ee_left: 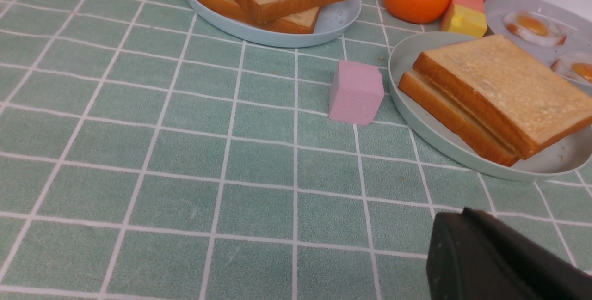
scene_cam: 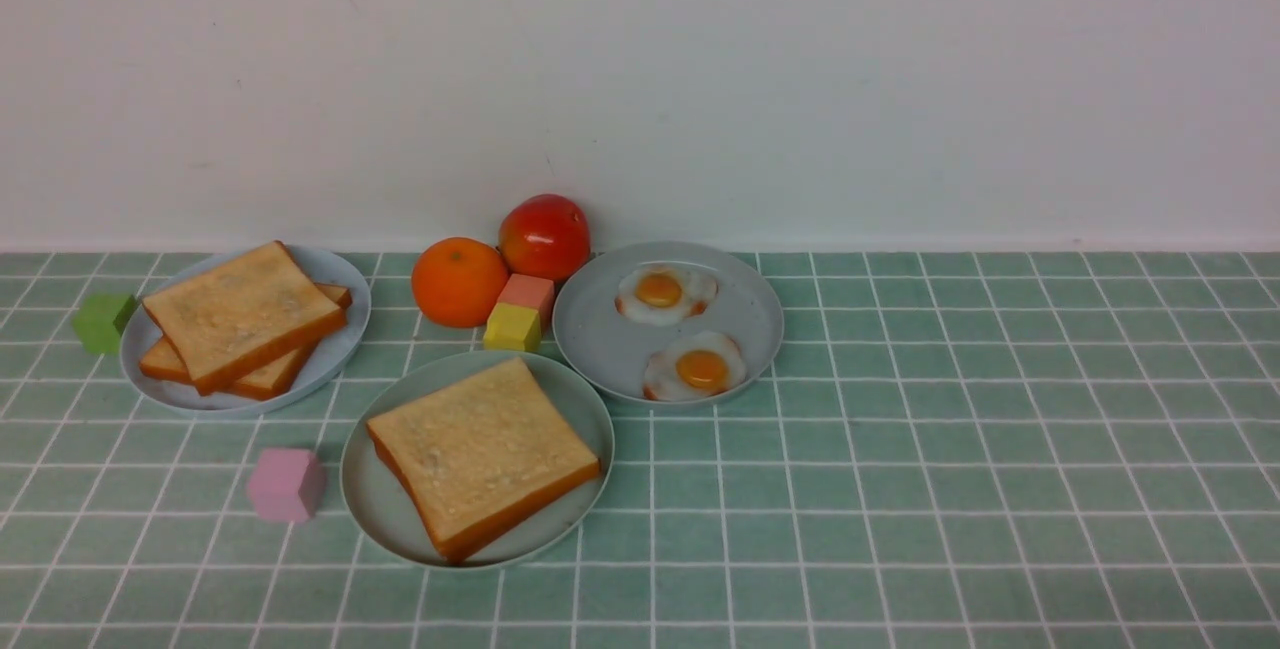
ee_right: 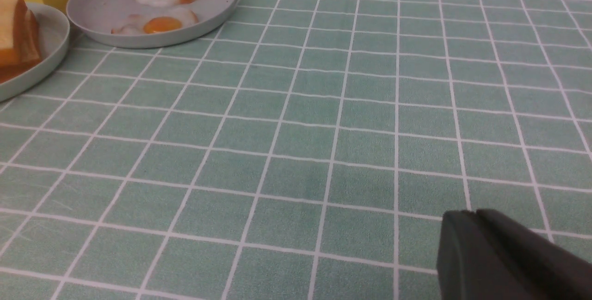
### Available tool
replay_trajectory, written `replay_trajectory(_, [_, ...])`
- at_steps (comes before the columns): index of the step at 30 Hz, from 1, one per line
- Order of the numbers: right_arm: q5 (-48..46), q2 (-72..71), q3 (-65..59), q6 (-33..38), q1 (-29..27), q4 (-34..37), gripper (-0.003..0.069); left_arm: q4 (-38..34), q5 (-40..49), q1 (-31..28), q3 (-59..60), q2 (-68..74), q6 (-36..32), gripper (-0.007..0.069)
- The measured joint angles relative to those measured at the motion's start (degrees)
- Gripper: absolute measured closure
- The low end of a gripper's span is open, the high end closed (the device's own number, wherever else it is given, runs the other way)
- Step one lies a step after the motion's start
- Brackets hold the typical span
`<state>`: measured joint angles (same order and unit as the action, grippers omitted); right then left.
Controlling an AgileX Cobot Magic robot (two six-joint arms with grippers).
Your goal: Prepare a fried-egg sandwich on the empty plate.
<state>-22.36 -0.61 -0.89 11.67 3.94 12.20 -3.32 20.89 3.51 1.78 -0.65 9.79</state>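
Your sandwich (scene_cam: 484,454) sits on mint-green plate (scene_cam: 372,499), near-centre of table, slightly left. You see two thick square golden-brown toast slices with darker crusts; top face pale and speckled. Left wrist view shows both slices stacked (ee_left: 497,99), upper one shifted slightly off lower, thin seam between them; egg inside not visible to you. Stack lies flat, rotated so one corner points toward near edge. Plate (ee_left: 416,126) round, shallow, pale rim showing all around the toast.

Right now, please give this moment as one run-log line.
green plate: two toast slices stacked, egg between not visible | grey plate: two fried eggs | left claw, right claw: off food, both shut
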Motion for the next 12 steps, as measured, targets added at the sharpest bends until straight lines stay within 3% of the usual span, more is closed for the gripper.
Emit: replay_trajectory(12, [0.0, 0.0, 0.0, 0.1, 0.0, 0.0, 0.0596, 0.0, 0.0, 0.0, 0.0, 0.0, 0.0, 0.0638])
